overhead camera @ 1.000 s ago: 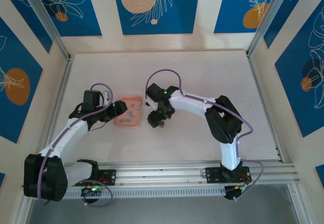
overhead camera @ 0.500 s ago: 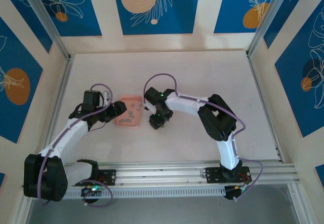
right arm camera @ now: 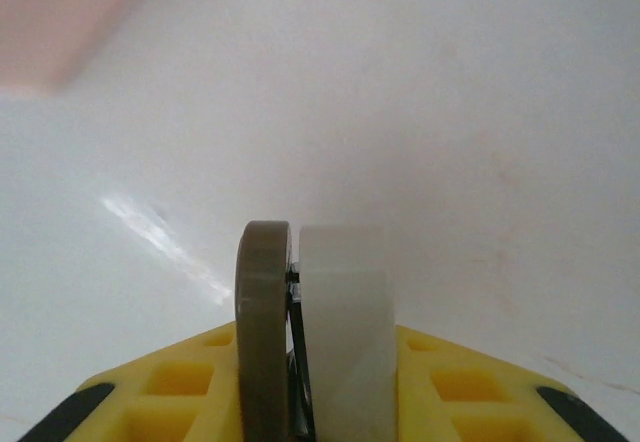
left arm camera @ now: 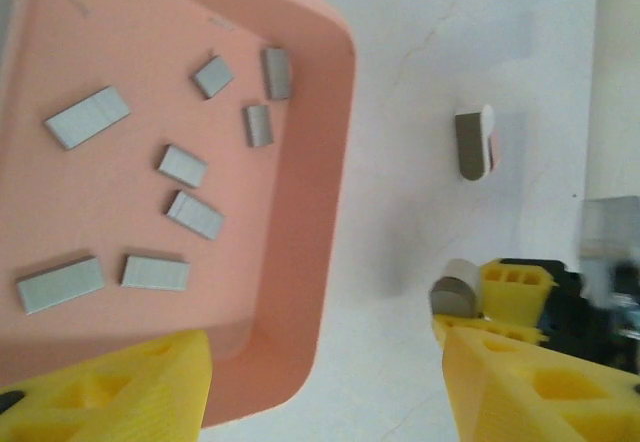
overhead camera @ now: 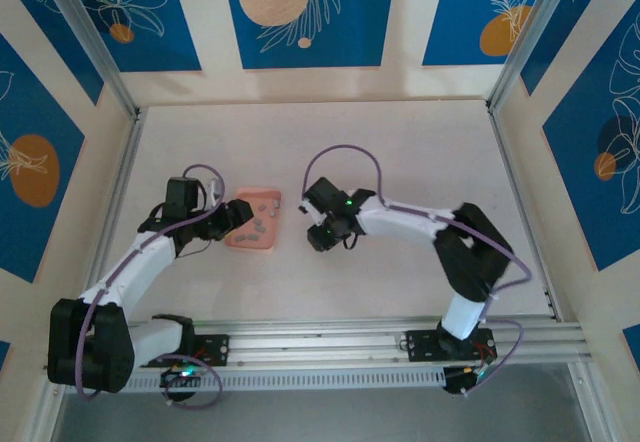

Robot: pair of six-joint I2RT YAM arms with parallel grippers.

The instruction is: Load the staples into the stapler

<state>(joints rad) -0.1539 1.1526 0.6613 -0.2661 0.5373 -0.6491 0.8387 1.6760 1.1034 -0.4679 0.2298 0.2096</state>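
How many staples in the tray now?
8 staples in the tray, left wrist view: three top right, one upper left, two centre, two lower left. More may hide under the left finger.

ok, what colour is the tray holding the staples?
Salmon pink. The tray shows best in the left wrist view, grey staples lying inside it.

A salmon-pink tray (overhead camera: 250, 246) sits on the pale table (overhead camera: 420, 142), left of centre, its raised rim rounded at the corners. Cream walls carrying blue panels (overhead camera: 330, 22) with white leaves and orange discs enclose three sides. A metal rail (overhead camera: 330, 334) runs along the near edge.
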